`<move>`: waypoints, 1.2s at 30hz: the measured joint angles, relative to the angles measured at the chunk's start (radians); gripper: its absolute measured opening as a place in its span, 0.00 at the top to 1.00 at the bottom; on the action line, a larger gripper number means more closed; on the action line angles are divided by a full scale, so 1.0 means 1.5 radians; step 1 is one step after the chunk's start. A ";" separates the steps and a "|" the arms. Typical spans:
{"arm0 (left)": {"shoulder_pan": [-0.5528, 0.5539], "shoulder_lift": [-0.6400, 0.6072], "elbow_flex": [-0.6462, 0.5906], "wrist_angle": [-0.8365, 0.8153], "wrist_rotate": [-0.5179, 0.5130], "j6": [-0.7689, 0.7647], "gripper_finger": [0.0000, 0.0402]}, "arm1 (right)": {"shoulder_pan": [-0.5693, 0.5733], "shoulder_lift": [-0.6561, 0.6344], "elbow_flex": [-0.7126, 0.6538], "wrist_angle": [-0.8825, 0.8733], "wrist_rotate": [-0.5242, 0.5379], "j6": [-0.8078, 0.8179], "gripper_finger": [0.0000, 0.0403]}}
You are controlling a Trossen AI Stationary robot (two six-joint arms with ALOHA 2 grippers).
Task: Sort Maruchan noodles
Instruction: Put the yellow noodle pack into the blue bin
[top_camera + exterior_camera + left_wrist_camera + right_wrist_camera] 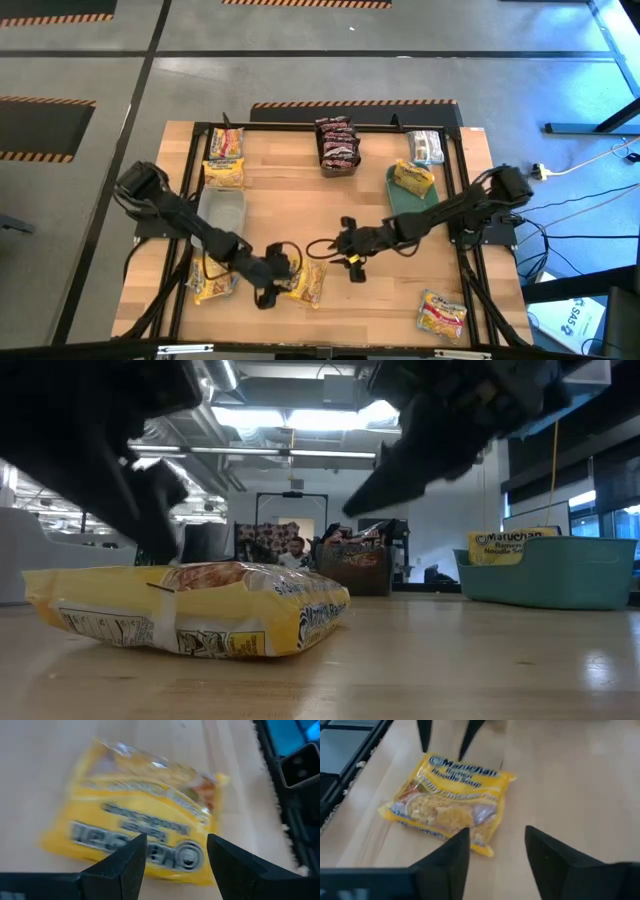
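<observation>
A yellow Maruchan noodles packet (305, 283) lies flat on the wooden table near its front edge; it also shows in the right wrist view (447, 802) and the low view (190, 610). My left gripper (278, 270) (176, 840) hovers open just left of and above this packet. My right gripper (342, 245) (496, 832) hangs open to the packet's right and a little farther back, above bare wood. Two other yellow packets (212, 285) (443, 313) lie flat near the front left and front right.
A clear grey bin (222, 210) stands at the left, with yellow packets (225, 170) behind it. Dark red packets (337, 145) sit at the far middle and a silver-white packet (425, 147) at the far right. A dark green dish (400, 200) holds a yellow packet (412, 178).
</observation>
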 joint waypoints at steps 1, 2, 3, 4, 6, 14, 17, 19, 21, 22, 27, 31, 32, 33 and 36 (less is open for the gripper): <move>-0.006 0.011 0.001 0.001 0.001 -0.014 0.50 | 0.000 0.015 0.000 0.018 -0.008 0.003 0.62; -0.012 0.018 0.000 -0.005 0.000 -0.025 0.50 | 0.000 0.028 0.000 0.035 -0.018 0.005 0.64; -0.015 0.028 0.000 0.003 -0.002 -0.031 0.50 | 0.000 0.039 0.000 0.039 -0.028 0.005 0.66; -0.017 0.037 0.000 0.013 -0.002 -0.038 0.50 | 0.000 0.050 0.000 0.045 -0.042 0.005 0.67; -0.020 0.047 0.000 0.018 -0.009 -0.043 0.50 | -0.001 0.069 0.000 0.053 -0.059 0.006 0.69; 0.008 0.066 0.000 0.007 -0.096 -0.043 0.50 | -0.001 0.097 0.001 0.038 -0.055 0.039 0.70; 0.028 0.065 0.001 -0.018 -0.122 -0.037 0.50 | 0.001 0.098 0.001 0.023 -0.071 0.040 0.70; 0.045 0.064 0.001 -0.047 -0.137 -0.040 0.50 | 0.005 0.096 0.001 0.015 -0.081 0.041 0.70; 0.063 0.050 0.001 -0.090 -0.149 -0.045 0.50 | 0.005 0.089 0.001 0.006 -0.085 0.038 0.70; 0.070 0.044 0.001 -0.102 -0.148 -0.047 0.50 | 0.005 0.083 0.001 -0.003 -0.085 0.037 0.70; 0.079 -0.009 -0.001 -0.152 -0.124 -0.047 0.50 | 0.004 0.040 0.000 -0.074 -0.056 0.035 0.70; 0.064 -0.049 0.000 -0.168 -0.125 -0.047 0.50 | 0.004 0.026 0.001 -0.089 -0.018 0.038 0.70; 0.060 -0.059 -0.001 -0.169 -0.127 -0.047 0.50 | 0.004 0.026 0.000 -0.080 -0.012 0.039 0.70; 0.057 -0.067 -0.001 -0.166 -0.129 -0.047 0.50 | 0.004 0.026 0.000 -0.070 -0.001 0.040 0.70; 0.050 -0.071 0.000 -0.164 -0.144 -0.059 0.50 | -0.001 0.026 0.000 -0.032 0.039 0.039 0.66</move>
